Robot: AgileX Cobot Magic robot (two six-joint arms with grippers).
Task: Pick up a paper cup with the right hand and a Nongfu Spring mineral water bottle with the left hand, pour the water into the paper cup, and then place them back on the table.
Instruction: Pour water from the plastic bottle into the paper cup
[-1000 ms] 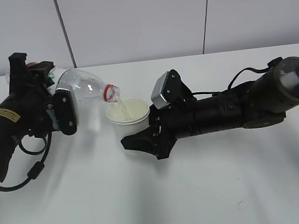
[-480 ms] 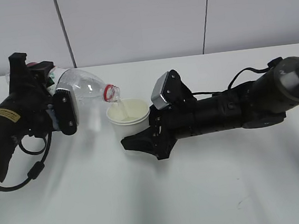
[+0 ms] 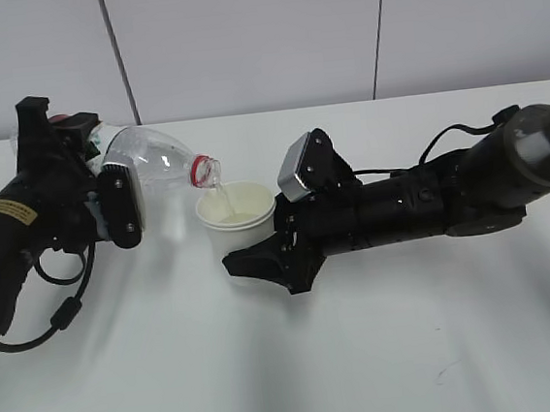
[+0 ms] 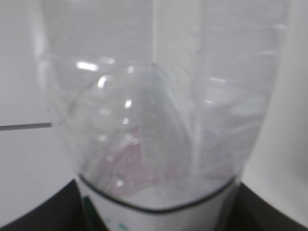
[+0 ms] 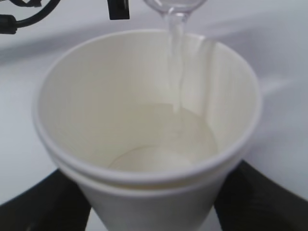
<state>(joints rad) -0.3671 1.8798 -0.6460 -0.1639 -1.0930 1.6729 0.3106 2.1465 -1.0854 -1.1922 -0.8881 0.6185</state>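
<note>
My left gripper is shut on the clear Nongfu Spring bottle and holds it tilted, with the red-ringed mouth over the paper cup. A thin stream of water runs from the mouth into the cup. My right gripper is shut on the white cup and holds it upright just above the table. In the right wrist view the cup is partly filled, with black fingers on either side. In the left wrist view the bottle fills the frame and its label edge sits between the jaws.
A small dark scuff mark lies on the white tabletop at the front right. A pale panelled wall stands behind the table's far edge. The right arm stretches in from the right.
Neither arm has moved. The bottle stays tilted and water keeps running into the cup.
</note>
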